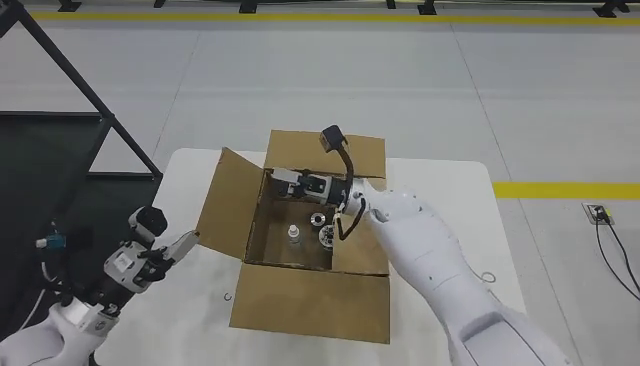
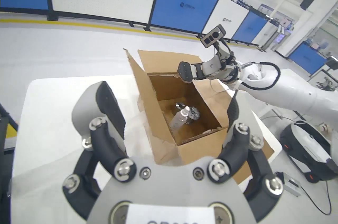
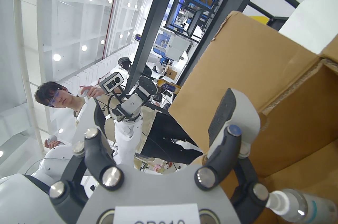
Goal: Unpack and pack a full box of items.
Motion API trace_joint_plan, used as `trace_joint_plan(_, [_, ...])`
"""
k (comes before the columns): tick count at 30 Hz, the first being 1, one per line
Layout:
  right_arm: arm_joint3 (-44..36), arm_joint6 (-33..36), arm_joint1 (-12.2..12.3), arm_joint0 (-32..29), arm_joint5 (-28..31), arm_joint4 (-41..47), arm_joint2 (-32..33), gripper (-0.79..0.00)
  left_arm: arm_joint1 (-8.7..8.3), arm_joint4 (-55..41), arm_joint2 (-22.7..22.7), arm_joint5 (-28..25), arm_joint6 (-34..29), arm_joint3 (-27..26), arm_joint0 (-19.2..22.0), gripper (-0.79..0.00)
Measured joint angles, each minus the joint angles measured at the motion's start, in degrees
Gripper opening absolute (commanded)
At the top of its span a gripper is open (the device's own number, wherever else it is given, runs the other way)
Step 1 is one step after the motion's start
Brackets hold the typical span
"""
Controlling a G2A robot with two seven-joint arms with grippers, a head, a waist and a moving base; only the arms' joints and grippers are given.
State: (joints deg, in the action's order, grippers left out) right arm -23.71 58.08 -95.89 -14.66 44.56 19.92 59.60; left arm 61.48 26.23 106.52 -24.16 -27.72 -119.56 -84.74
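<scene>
We note the right gripper (image 1: 285, 182) wide open, empty, over the box (image 1: 310, 304); a careless descent may snag its wall or topple the bottle (image 1: 293, 233)

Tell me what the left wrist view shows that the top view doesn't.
Left wrist view: the bottle from the side, inside the cardboard box, and a white and black machine on the floor past the table. Top view: the box's near flap and the open left end effector beside the box. Both: box, bottle, a round metal part beside it, and the right end effector over the box.
</scene>
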Motion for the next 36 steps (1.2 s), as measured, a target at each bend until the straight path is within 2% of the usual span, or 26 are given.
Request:
trace_joint_plan(4, [-12.0,-1.4,4.0,-7.5,-1.8,-3.3,4.7,0.000,-0.42,-2.4,-3.7,0.7,-5.9,1.0,4.8,0.000])
trace_joint_plan(6, [-22.1,-2.2,6.2,-13.4,-5.1,-6.2,8.1,0.000,-0.57,-3.1,-5.8,1.5,-8.1,1.9,7.4,0.000])
trace_joint_plan(11, [-51.2,-4.4,10.1,-30.4,-17.9,-14.0,16.5,0.000,-0.79,-3.7,-11.1,2.5,-12.4,4.4,12.6,0.000])
trace_joint_plan(14, [-62.7,-5.4,11.0,-37.2,-24.0,-15.6,19.2,0.000,-0.95,-5.1,-13.8,2.0,-16.2,5.8,14.7,0.000])
trace_joint_plan(16, [-65.5,-5.7,11.1,-38.6,-26.1,-15.7,19.6,0.000,-0.99,-5.3,-14.3,1.8,-17.7,6.1,15.0,0.000])
trace_joint_plan(25, [-65.2,-5.7,11.1,-38.4,-25.5,-15.7,19.5,0.000,-0.97,-5.3,-14.2,1.9,-16.9,6.1,14.8,0.000])
trace_joint_plan(29, [-65.6,-5.8,11.2,-38.8,-25.5,-15.6,19.2,0.000,-0.81,-9.7,-14.9,2.6,-14.0,8.2,13.7,0.000])
trace_joint_plan(32, [-67.6,-4.6,11.6,-39.8,-24.8,-15.3,19.5,0.000,-0.80,-14.4,-17.1,3.6,-16.7,10.9,17.0,0.000])
trace_joint_plan(36, [-70.8,-1.4,12.5,-42.2,-22.6,-14.6,21.4,0.000,-0.41,-13.1,-22.8,5.9,-19.5,15.3,23.6,0.000])
